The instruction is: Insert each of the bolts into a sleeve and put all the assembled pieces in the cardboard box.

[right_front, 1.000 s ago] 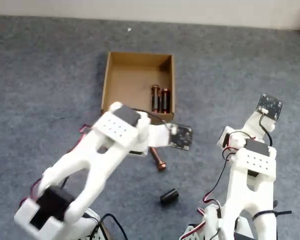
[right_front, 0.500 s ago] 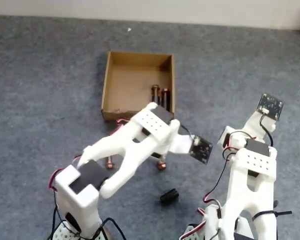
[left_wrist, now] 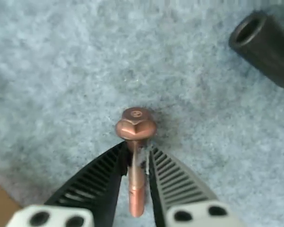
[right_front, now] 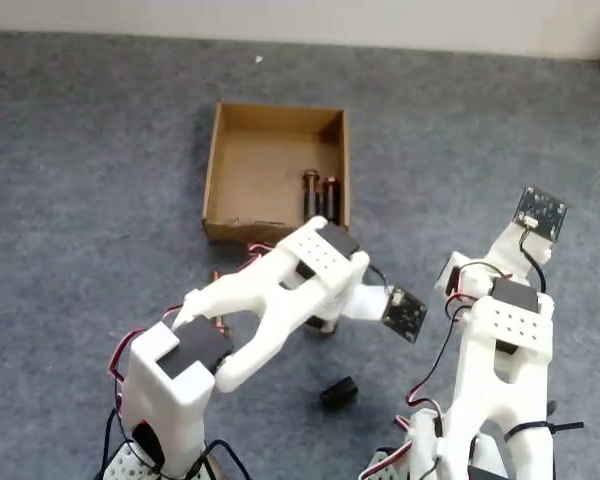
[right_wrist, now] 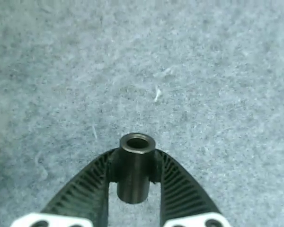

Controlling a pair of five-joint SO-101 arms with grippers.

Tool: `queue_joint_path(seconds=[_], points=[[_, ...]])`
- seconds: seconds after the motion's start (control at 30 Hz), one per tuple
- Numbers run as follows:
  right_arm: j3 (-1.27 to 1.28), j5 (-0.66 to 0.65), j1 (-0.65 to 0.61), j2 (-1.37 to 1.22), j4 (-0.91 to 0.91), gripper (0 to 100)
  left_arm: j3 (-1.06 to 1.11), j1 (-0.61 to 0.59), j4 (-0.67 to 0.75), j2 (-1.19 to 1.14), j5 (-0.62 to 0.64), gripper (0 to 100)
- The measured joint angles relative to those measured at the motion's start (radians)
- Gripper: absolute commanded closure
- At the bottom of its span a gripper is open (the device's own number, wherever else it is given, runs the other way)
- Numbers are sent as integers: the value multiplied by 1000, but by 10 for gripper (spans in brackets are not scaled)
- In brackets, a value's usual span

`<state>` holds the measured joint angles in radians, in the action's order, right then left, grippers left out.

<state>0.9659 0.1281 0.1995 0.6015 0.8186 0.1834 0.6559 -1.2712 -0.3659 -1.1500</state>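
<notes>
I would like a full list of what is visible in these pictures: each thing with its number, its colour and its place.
cardboard box: one, brown, on the carpet beyond the arms.
assembled pieces: apparently two, copper and dark, inside the box against one side wall.
bolts: two, copper, one between the left gripper's fingers and one on the carpet, partly behind the left arm.
held sleeve: one, black, in the right gripper.
loose sleeve: one, black, on the carpet between the arms.
carpet: one, grey, under everything.
left gripper: one, black fingers, shut on a bolt.
right gripper: one, black fingers, shut on the held sleeve.
</notes>
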Motion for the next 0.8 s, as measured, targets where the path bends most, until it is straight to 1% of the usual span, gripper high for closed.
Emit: queue_joint_path(seconds=[0.23,0.4,0.5,0.6,0.73,0.8], points=[[0,0,0,0,0,995,23,0,8,2,8,994],[0,0,0,0,0,995,43,-66,8,41,100,994],[0,0,0,0,0,995,117,-107,8,158,173,994],[0,0,-2,0,0,995,196,-121,3,331,241,994],[0,0,-5,0,9,995,261,-160,15,545,365,994],[-2,0,-44,14,31,995,275,-192,28,617,439,994]])
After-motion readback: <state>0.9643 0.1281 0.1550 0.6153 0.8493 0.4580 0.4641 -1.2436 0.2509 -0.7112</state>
